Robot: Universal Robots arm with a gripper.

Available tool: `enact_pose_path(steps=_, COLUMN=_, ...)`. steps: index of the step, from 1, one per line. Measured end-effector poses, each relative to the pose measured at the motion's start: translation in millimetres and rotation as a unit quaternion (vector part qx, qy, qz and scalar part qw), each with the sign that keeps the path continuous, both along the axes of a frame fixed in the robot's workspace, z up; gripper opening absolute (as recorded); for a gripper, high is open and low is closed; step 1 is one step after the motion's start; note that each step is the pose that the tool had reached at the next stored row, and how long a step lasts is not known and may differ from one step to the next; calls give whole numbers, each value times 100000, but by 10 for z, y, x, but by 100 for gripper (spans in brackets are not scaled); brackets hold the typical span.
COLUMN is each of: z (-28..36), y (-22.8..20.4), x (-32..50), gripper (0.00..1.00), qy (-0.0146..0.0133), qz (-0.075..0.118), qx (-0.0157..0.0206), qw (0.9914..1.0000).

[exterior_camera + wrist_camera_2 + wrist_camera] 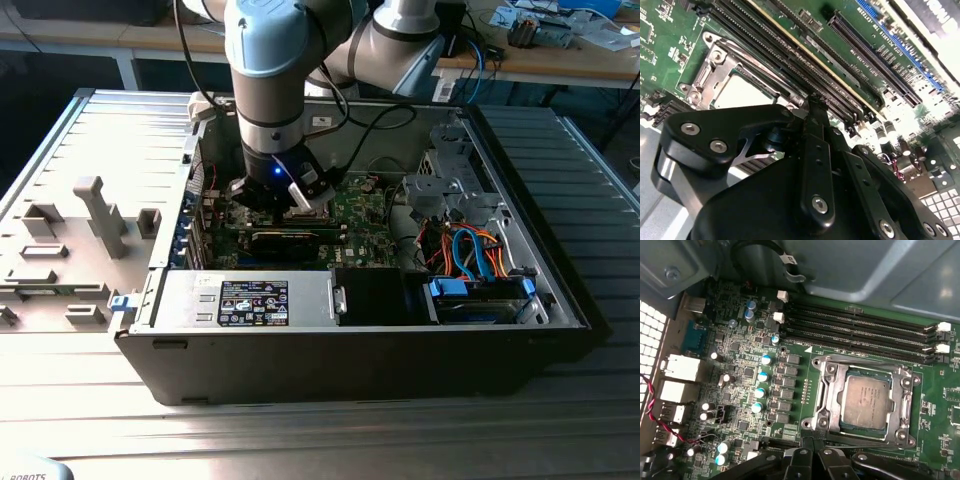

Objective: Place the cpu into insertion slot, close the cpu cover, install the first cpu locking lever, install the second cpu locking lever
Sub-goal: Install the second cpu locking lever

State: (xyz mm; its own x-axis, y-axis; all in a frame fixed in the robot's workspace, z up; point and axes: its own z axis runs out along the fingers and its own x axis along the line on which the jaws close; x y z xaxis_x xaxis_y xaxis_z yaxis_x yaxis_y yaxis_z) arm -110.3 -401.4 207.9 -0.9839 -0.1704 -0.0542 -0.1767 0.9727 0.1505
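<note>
While looking down on the insertion slot (826, 371), found the gripper (813, 457) hanging just beside it, jaws pinched together on nothing as far as both wrist views allowed. Found the cpu (866, 402) lying flat inside the slot, with the cpu cover (840, 400) apparently folded down around it. Could not tell whether either locking lever was latched.

Judged the main hazards thus: might have slipped off a thin springy lever wire and struck the long black memory slots (860, 332) alongside the slot, or the small capacitors (762, 375) on its other side. Might have scraped the cover's thin sheet metal if brought down off-line. Might have forced the cover on a chip seated slightly askew and harmed the contacts beneath.

Noted dull, faintly mottled grey metal on the square chip. Noted bright stamped steel with screw heads at the slot's corners, and matte green circuit board (935, 405) around it. Noted hard, smooth black links and bolts on the gripper.
</note>
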Motion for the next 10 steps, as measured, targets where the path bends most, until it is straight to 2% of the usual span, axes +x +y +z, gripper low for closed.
enact_pose_path(steps=3, z=-23, y=-4, x=-3, gripper=11, qy=4, qz=135, qx=545, qw=99998)
enact_pose_path(steps=4, z=-34, y=-17, x=-4, gripper=11, qy=1, qz=161, qx=841, qw=99996)
enact_pose_path(steps=7, z=-42, y=-28, x=-10, gripper=11, qy=12, qz=236, qx=1967, qw=99980)
enact_pose_path(steps=8, z=-44, y=-27, x=-14, gripper=11, qy=-17, qz=274, qx=2955, qw=99956)
enact_pose_path(steps=10, z=-54, y=-28, x=-14, gripper=11, qy=-12, qz=283, qx=3662, qw=99933)
